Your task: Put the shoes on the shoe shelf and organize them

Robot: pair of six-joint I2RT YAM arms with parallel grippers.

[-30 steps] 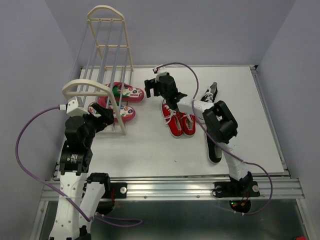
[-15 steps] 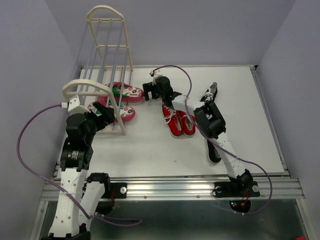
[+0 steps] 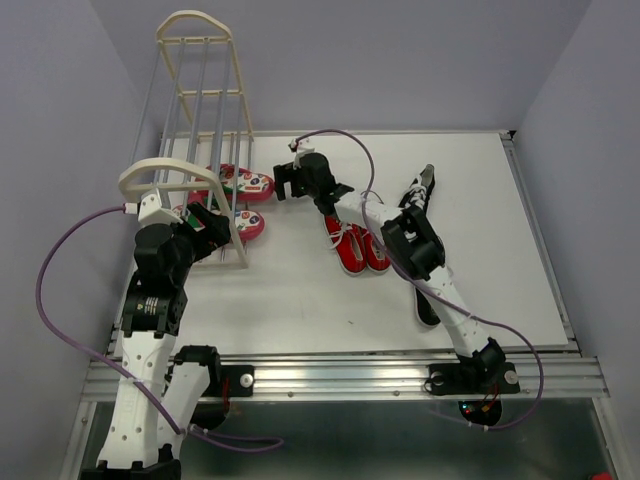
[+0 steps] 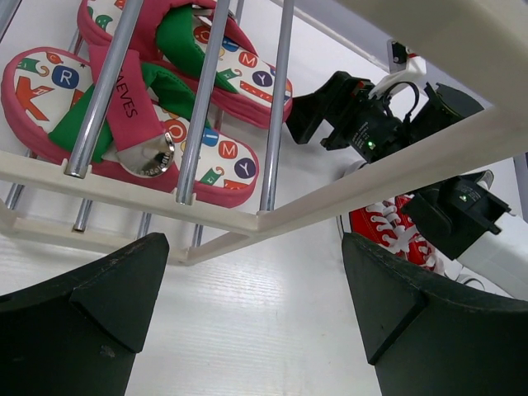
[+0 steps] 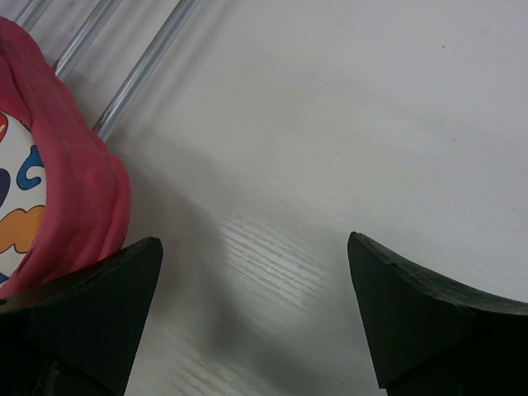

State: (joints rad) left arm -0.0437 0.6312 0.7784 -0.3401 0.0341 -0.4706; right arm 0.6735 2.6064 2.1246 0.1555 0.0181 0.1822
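Observation:
The cream shoe shelf (image 3: 165, 172) stands tilted at the table's left. Both red-pink flip-flops (image 3: 243, 184) lie on its lower grey rails, under the upper ones; the left wrist view shows them through the rails (image 4: 165, 124). My left gripper (image 3: 212, 222) is open and empty beside the shelf's near end frame (image 4: 371, 186). My right gripper (image 3: 284, 181) is open and empty, low at the heel of the far flip-flop (image 5: 58, 190). The red sneakers (image 3: 355, 247) sit together mid-table. One black sneaker (image 3: 420, 188) lies behind my right arm, the other (image 3: 428, 300) nearer the front.
The grey rails (image 5: 124, 74) run close to my right gripper's left finger. White table surface (image 3: 300, 290) spreads between the shelf and the red sneakers. The purple walls close in at the back and both sides.
My right gripper has moved left, up to the far flip-flop. The shelf and both flip-flops have shifted left, and the shelf leans more. My left gripper has barely moved.

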